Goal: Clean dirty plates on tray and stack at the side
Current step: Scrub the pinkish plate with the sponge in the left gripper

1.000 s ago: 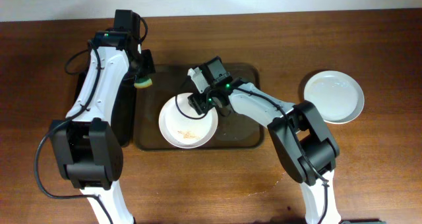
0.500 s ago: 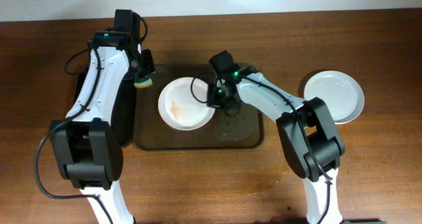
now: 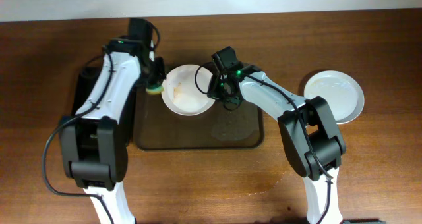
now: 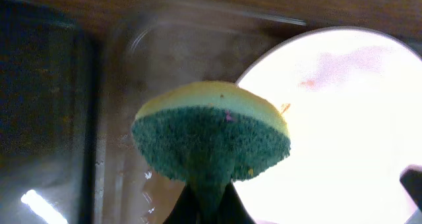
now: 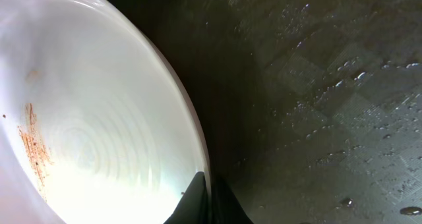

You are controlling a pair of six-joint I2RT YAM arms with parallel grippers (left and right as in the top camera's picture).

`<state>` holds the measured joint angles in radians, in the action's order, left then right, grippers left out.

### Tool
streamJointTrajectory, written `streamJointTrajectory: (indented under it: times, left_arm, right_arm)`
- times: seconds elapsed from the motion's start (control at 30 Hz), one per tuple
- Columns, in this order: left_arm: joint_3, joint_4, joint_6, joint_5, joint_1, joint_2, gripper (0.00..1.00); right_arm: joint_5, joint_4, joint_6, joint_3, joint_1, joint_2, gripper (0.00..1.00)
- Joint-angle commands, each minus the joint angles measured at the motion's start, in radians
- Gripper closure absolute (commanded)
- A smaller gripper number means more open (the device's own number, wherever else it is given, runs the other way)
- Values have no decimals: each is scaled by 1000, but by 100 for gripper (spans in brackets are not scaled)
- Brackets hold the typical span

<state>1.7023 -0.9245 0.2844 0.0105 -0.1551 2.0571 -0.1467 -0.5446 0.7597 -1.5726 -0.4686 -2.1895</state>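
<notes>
I log a smeared plate: round, white, brown streaks on its left half, overlapping the far rim of the tray, a translucent grey-brown rectangle. A second plate, white, lies flat on the desk, well to the right.

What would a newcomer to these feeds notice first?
A bright white plate with brown smears, pinched at its rim by the right jaws over the tray's far end. The left jaws hold a yellow-and-green sponge just beside it. A second plate lies on the table at far right.

Both arms reach inward, left gripper and right gripper clamped.
</notes>
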Motion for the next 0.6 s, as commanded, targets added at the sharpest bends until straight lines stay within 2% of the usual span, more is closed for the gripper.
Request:
streamJointTrajectory:
  times: [0.0,0.13,0.27,0.33,0.43,0.57]
  left_arm:
    - [-92,104,-75,-14,-54,5,100]
    - [-265,410,-279,-14,-93,7,99]
    - [-421,696,-290,-14,-93,7,99]
    - [-456,737,-290,-15,-96,7,100]
    - [-459,757,-416,-77,-100,7,99]
    - [-459,947,-437,-74,-100,15,100]
  right_arm:
    - [28,-1,8,3,6,-22,96]
    - [28,0,5,3,6,-22,96]
    - [28,0,5,3,6,-22,96]
    - [28,0,5,3,6,-22,96]
    - [28,3,5,3,6,-22,96]
    - [28,3,5,3,6,-22,96]
